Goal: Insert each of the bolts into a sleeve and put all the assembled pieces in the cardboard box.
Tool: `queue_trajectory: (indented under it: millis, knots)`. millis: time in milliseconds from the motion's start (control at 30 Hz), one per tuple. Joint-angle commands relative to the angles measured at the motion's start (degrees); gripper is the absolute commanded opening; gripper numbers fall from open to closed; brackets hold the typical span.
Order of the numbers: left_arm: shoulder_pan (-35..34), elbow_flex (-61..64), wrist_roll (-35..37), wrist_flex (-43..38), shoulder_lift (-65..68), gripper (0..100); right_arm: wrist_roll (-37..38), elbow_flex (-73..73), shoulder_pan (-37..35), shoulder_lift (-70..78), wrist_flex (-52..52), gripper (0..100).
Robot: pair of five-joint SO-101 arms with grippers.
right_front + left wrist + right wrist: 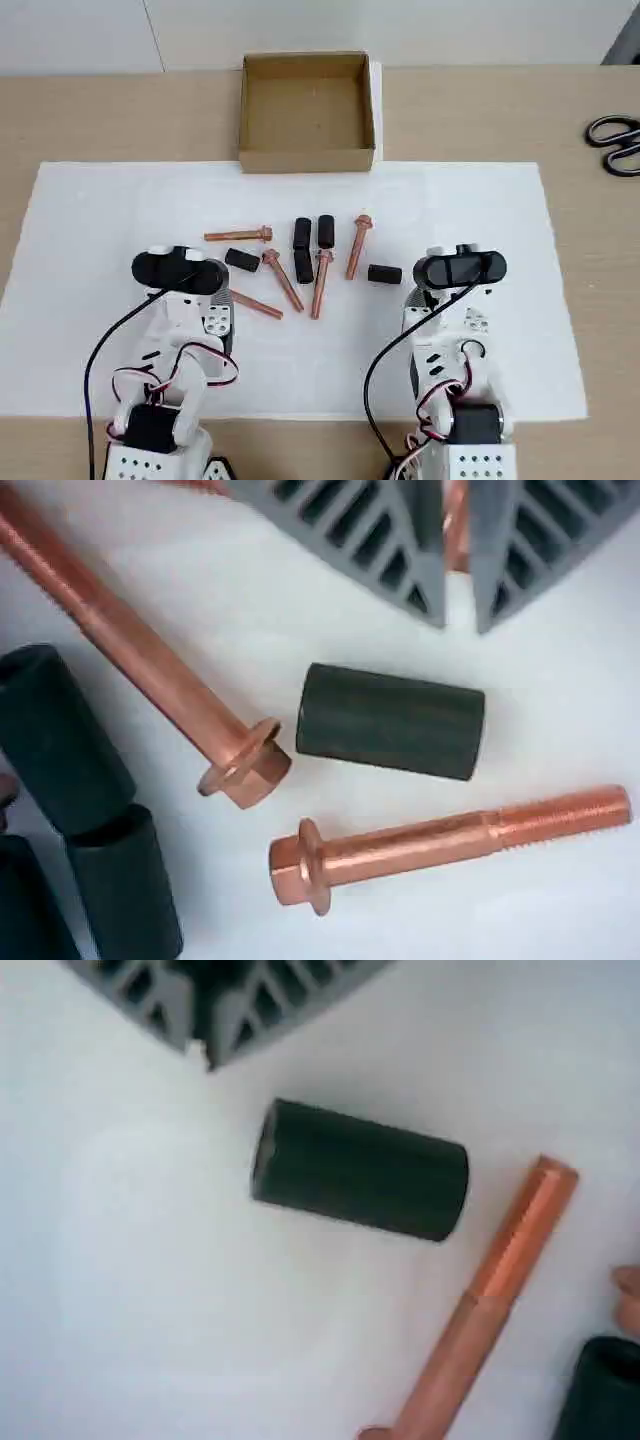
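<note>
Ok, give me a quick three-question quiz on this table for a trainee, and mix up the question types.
1. Count: how many sleeves lie on the sheet?
2. True or false: the box already holds an assembled piece.
3. Pick one: the scissors lie
A. inside the box
B. on the sheet among the bolts
C. on the bare table, off the sheet

Key: 1 five; 2 false, the box is empty; 3 C.
</note>
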Motion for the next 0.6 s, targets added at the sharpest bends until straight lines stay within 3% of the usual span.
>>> queue_trajectory:
  millis: [0, 567]
  knots:
    - [0.4, -0.3, 0.1, 0.3, -0.5, 1, -0.3, 0.3, 0.2, 0.1, 0.0, 0.5]
    - [0.4, -0.3, 0.1, 0.3, -0.5, 1, -0.4, 0.3, -0.1, 0.1, 0.0, 0.6]
